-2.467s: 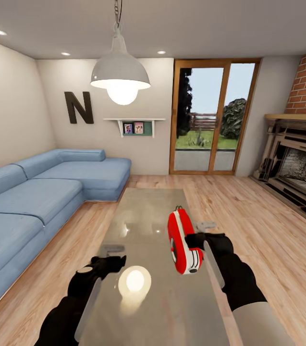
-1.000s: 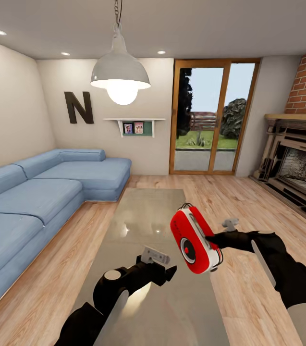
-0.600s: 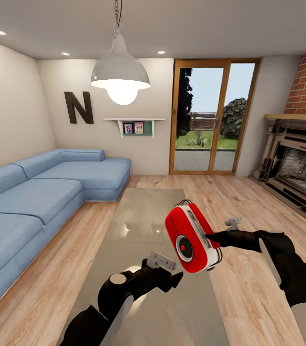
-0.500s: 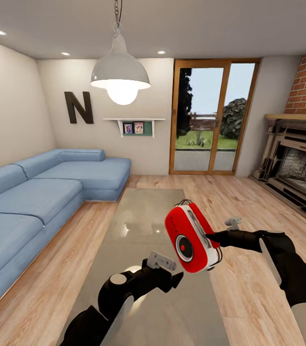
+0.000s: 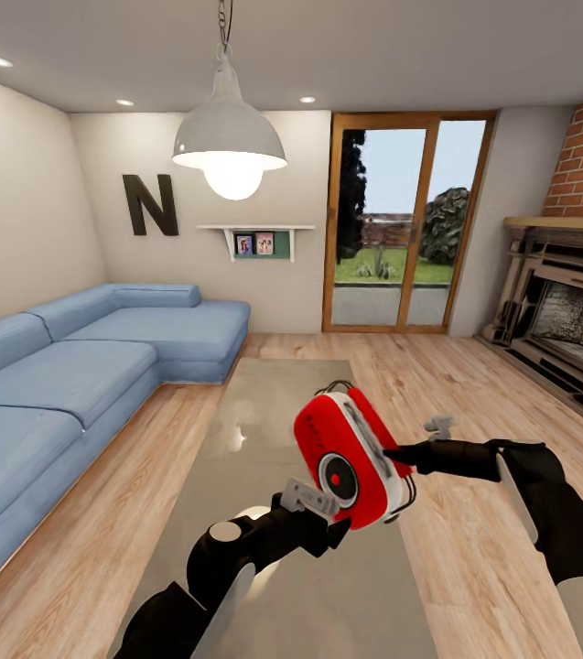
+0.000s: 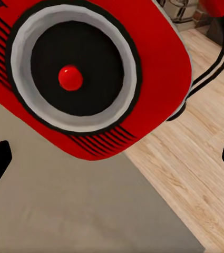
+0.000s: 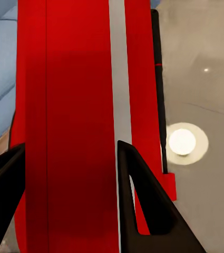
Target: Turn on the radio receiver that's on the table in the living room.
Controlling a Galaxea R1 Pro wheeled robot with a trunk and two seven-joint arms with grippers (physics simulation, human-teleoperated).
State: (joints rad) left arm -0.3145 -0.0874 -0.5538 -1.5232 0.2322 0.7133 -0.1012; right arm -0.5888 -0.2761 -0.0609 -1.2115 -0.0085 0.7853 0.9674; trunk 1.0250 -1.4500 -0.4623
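The left gripper [image 5: 328, 523] sits nearest, fingers spread apart, tips just below the radio [image 5: 350, 458], whose round dial [image 6: 74, 78] faces it. The right gripper [image 5: 392, 453] is clamped on the radio's side, one finger [image 7: 143, 205] pressed against its red and white edge. The radio is held tilted in the air above the grey table [image 5: 264, 403]. Beyond stand the blue sofa [image 5: 80, 366] and brick fireplace [image 5: 575, 320]

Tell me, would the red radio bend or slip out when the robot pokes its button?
Probably not bend: the radio receiver looks like a hard, smooth shell, keeping its shape in the right hand. It might twist a little, since it is pinched only at its edge, above the table. It seems light: one hand carries it while the left hand nears the dial.
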